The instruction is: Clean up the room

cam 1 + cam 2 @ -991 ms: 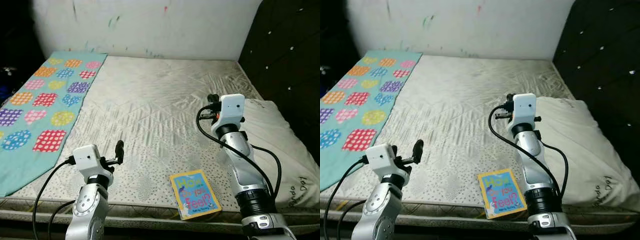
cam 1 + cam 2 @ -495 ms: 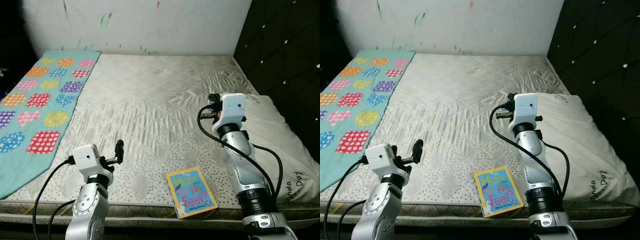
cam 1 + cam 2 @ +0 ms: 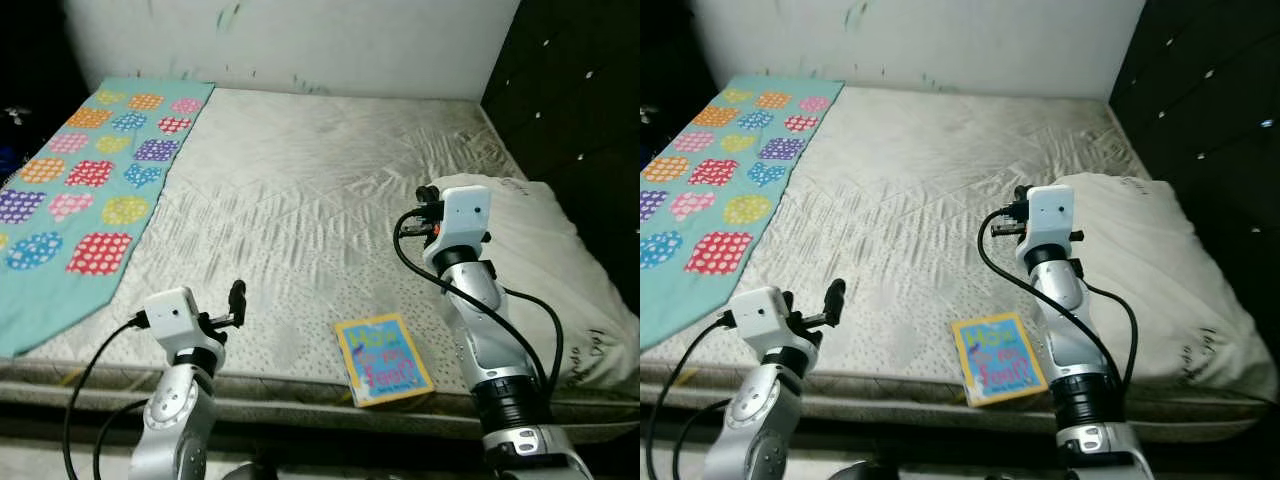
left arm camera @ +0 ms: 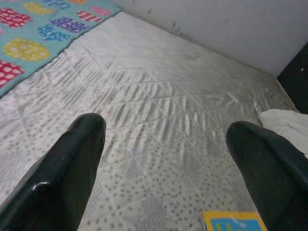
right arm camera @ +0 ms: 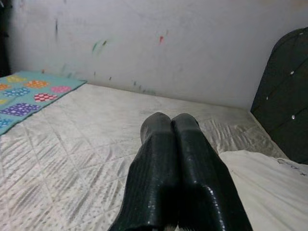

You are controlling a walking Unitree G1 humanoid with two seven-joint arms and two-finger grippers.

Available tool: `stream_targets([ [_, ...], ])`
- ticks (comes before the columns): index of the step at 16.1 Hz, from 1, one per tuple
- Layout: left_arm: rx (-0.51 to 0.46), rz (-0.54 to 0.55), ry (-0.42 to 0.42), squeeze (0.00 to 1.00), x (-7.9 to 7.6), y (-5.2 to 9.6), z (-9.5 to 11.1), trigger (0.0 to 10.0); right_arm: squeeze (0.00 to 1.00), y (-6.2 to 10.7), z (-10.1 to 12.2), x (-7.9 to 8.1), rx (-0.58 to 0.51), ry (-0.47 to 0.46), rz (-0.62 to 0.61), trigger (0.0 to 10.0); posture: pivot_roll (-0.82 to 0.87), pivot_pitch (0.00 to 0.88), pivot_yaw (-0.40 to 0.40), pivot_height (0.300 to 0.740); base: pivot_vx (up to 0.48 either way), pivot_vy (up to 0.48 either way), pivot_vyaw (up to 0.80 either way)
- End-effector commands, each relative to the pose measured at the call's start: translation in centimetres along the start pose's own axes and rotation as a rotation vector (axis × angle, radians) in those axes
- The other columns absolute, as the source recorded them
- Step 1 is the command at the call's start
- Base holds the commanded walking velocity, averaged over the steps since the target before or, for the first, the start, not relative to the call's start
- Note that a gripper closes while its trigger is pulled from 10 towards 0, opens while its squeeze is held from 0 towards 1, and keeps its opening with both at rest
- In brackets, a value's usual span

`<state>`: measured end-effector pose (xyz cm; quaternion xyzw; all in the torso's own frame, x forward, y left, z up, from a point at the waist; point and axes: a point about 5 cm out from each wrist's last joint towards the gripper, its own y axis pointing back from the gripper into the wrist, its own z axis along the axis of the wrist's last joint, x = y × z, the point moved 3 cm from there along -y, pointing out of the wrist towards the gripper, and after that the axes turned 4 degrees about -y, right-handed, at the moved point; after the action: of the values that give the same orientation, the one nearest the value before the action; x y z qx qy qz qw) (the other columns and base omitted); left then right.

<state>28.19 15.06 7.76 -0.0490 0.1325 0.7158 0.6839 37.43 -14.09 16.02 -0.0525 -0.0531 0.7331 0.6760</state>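
One blue-and-yellow book (image 3: 382, 359) lies flat; left end effector (image 4: 168, 159) apart, right end effector (image 5: 172, 126) together.

teal polka-patch blanket (image 3: 80, 190), blue/yellow book (image 3: 383, 359)

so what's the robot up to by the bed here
The robot stands at the edge of a bare mattress, holding nothing. Its left tool is open and its right tool is shut, both raised over the bed. A picture book lies near the edge between the arms, untouched, beside a white pillow.
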Motion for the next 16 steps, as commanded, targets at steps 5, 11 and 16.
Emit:
stream_targets([
  [5, -0.017, -0.017, 0.039, 0.0, -0.7, 0.1, 0.1, 10.0, 0.0, -0.3, 0.5, 0.0, -0.016, 0.008, 0.0, 10.0, 0.01, 0.0, 0.004, 0.74, -0.055, 0.0, 0.0],
  [11, 0.025, -0.005, 0.019, 0.0, 0.2, 0.3, -1.1, 10.0, 0.0, 0.3, -0.9, -1.8, 0.027, 0.086, -0.066, 10.0, 0.01, 0.0, 0.002, 0.74, 0.0, 0.0, 0.0],
  [16, -0.007, 0.077, -0.067, 0.0, 3.4, -0.5, 0.2, 10.0, 0.0, 3.5, -8.2, -5.2, 0.359, 0.361, -0.092, 10.0, 0.01, 0.0, 0.001, 0.74, 0.0, 0.0, 0.0],
])
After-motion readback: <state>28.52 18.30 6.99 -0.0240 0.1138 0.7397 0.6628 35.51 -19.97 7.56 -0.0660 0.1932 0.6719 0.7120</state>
